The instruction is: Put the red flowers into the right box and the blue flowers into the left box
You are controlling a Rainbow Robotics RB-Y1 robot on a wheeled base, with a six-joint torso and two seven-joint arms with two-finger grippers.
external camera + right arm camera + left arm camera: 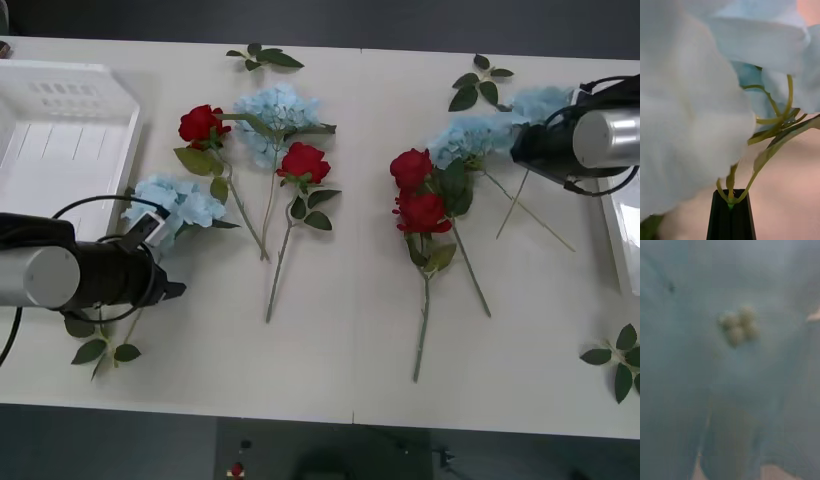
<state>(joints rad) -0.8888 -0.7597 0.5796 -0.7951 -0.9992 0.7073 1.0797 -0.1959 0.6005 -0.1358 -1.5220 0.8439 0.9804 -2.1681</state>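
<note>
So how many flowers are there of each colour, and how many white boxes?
Red flowers: 4
Blue flowers: 4
White boxes: 2, the left box and the right box
Total: 10

Your robot's left arm [60, 272] and right arm [590, 138] each had a silver cylindrical segment joined to a black wrist, with thin black cables looping over both. The right gripper's [730, 204] fingers were black.
</note>
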